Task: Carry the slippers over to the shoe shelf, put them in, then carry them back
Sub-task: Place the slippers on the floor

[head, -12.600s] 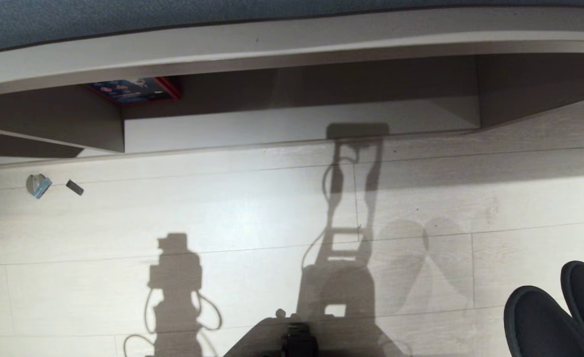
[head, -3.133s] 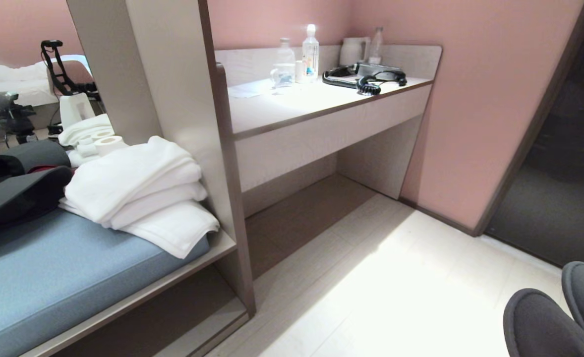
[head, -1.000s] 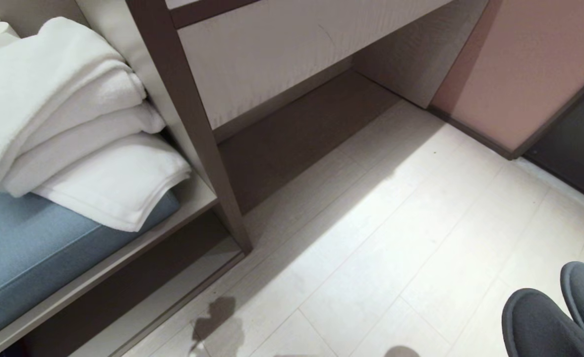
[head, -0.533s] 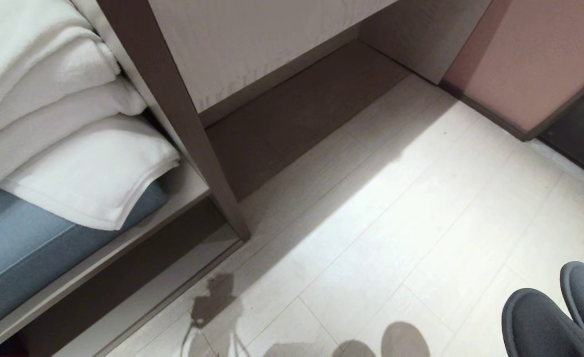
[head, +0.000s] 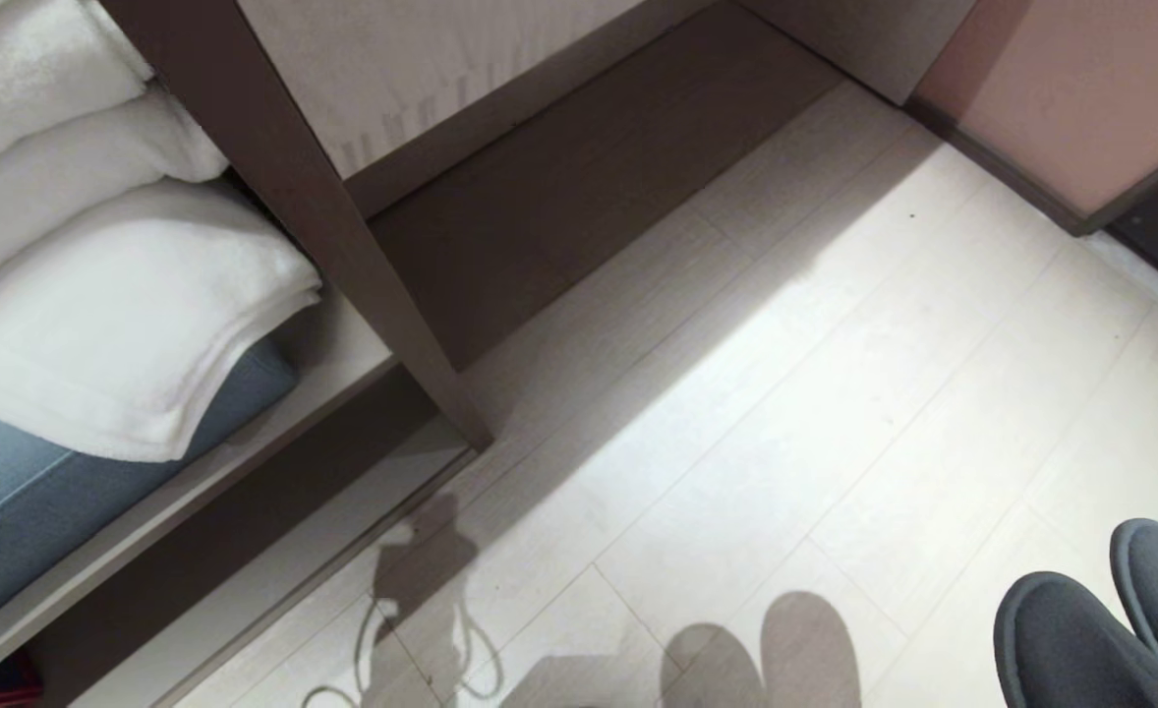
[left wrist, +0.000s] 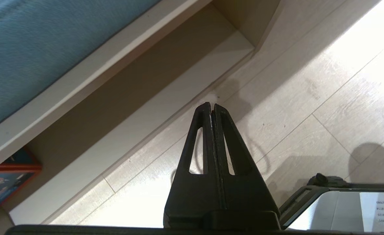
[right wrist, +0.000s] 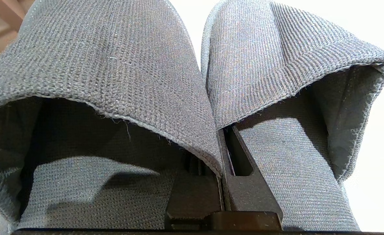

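I am looking down through the head camera at a pale plank floor [head: 785, 413], and most of what matters is being cut off by the frame edges. Only the rounded toes of the pair of dark grey knitted fabric slippers [head: 1095, 629] are showing, at the lower right corner; the arm carrying them is lying outside that view. At the left edge, a stack of folded white towels [head: 97, 295] is running out of frame above a blue cushion [head: 9, 482]. A dark brown upright post [head: 323, 246] is crossing the upper left, its top cropped. The low opening under the cushion's ledge is sitting in shadow, so I cannot make out its inside.

In the right wrist view the right gripper [right wrist: 223, 153] is pinching the slippers [right wrist: 192, 81] where their two inner edges meet, its jaws pressed together on the fabric and largely buried in it. In the left wrist view the left gripper [left wrist: 212, 106] is hanging over the floor with jaws pressed together on nothing.

A white label [left wrist: 379, 209] at the lower right of the left wrist view is carrying small print, upside down and too small for me to read. A red-edged blue printed thing [left wrist: 6, 179] is peeking from the lower left, its print illegible.
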Controlling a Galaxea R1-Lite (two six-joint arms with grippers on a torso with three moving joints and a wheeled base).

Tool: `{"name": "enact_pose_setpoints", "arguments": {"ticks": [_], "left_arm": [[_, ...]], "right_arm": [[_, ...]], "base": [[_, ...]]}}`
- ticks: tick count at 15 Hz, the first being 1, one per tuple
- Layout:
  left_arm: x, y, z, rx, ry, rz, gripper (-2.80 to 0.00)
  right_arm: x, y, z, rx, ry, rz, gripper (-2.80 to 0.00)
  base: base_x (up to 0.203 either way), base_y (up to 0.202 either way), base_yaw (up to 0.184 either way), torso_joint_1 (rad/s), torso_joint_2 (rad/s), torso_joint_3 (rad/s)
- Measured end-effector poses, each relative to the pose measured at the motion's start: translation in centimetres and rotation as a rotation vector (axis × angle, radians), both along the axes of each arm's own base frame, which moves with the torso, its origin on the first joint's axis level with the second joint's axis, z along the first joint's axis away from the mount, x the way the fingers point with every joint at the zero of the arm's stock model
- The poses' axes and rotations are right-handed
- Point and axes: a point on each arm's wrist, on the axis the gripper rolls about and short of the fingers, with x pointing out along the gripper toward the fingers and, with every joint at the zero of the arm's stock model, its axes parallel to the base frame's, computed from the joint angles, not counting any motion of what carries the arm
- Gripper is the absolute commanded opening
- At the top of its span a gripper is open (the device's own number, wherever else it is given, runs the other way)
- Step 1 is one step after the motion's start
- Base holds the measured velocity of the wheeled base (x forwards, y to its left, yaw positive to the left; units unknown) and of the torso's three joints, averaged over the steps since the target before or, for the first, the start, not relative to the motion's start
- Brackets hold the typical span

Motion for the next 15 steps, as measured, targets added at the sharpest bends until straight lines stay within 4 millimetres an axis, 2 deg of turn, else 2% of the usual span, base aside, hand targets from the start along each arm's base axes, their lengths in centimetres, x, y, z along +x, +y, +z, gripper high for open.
{"name": "enact_pose_setpoints", "arguments": {"ticks": [15], "left_arm": [[0.00, 0.00, 0.02, 0.000, -0.002, 0.000, -2.80]], "right_arm": [[0.00, 0.00, -0.01, -0.001, 0.001, 0.000, -2.80]], "base": [[0.000, 0.000, 0.000, 0.003, 0.00, -0.198]]}}
